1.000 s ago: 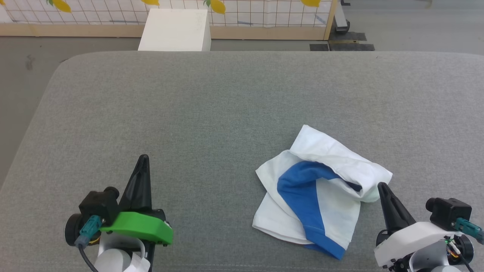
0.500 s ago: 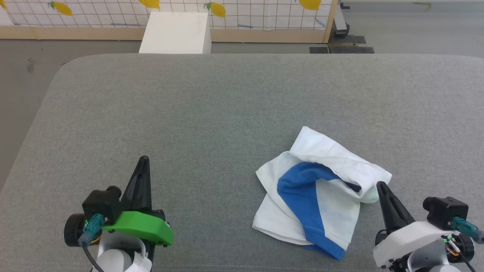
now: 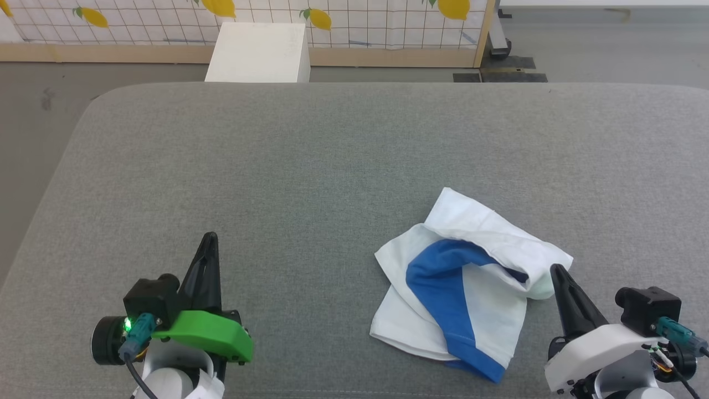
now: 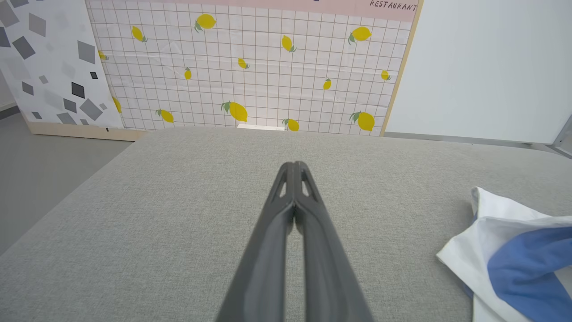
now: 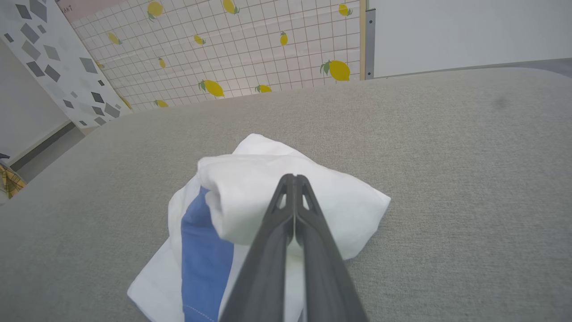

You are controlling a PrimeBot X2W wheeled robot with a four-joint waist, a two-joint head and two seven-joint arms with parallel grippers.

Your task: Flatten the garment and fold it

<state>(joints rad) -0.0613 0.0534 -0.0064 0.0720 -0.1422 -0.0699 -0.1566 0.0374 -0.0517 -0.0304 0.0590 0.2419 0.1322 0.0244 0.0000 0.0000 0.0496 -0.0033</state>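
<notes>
The garment lies crumpled on the grey padded table, at the right front; its white body is bunched over a bright blue sleeve. My right gripper is shut and empty, its tip just beside the garment's right edge. In the right wrist view the shut right gripper points over the white bundle. My left gripper is shut and empty over bare table, well left of the garment. The left wrist view has the left gripper closed, with the garment at the right edge.
A white box stands on the floor beyond the table's far edge. Behind it runs a lemon-patterned grid panel with a wooden frame. The table's left edge curves away to grey floor.
The head camera has tilted slightly, shifting the whole picture down. Both grippers stay shut and the garment lies as before.
</notes>
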